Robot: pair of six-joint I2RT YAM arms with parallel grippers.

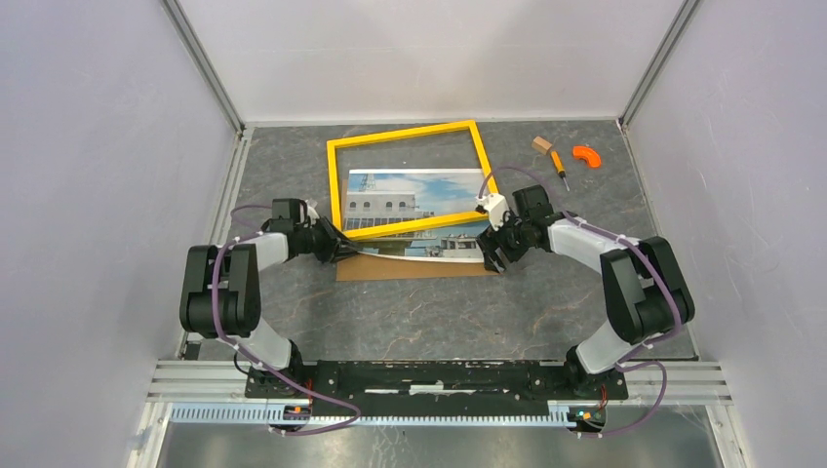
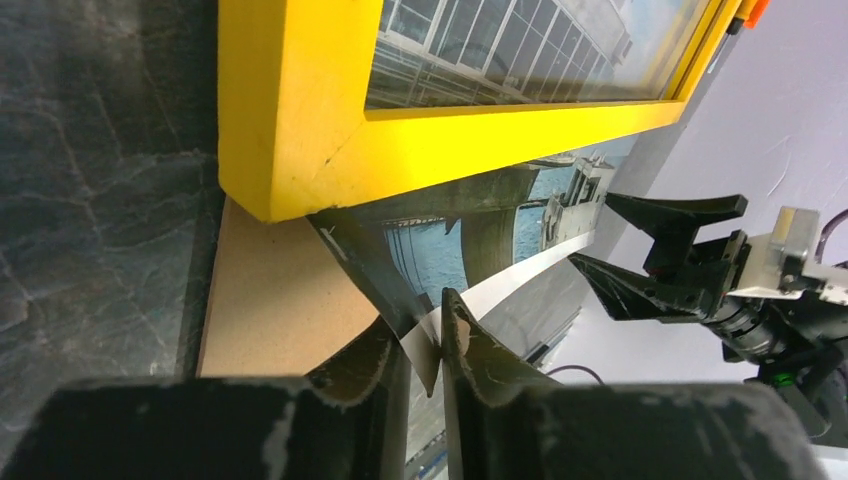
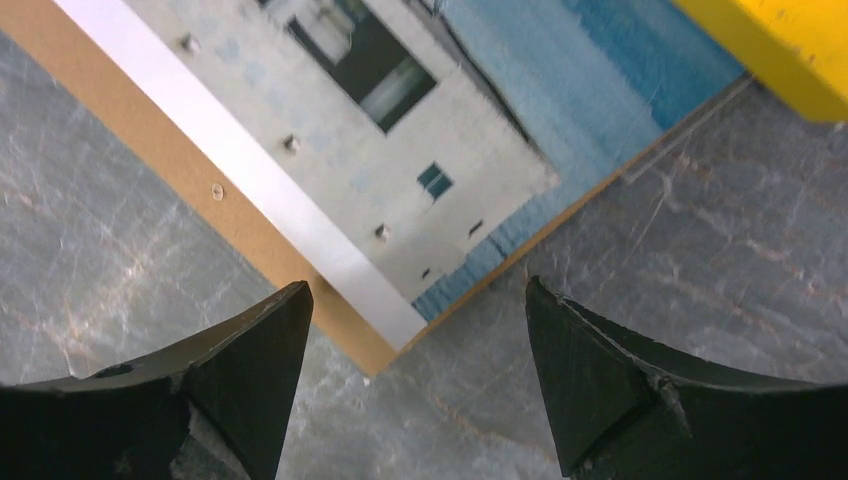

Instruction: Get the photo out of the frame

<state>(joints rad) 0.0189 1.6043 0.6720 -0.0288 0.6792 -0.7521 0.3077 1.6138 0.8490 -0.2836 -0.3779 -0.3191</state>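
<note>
1. The left gripper is pinching the near left corner of the photo. Its fingers are pressing together on the paper, which is curling up off the board there.
2. The right gripper is hanging over the photo's near right corner with its jaws spread wide, gripping nothing.
3. A brown backing board is lying flat on the grey table beneath the photo, its near edge sticking out past the print.
4. The photo is lying on that board, its near strip showing uncovered and its far part sitting under the frame.
5. The frame is lying askew, and its near yellow rail is crossing on top of the photo, standing in the way. Its near left corner is sitting just beside the left gripper.
6. Beyond the frame's right side, a small wooden block, an orange-handled screwdriver and an orange curved piece are lying close together, apart from the frame.
</note>
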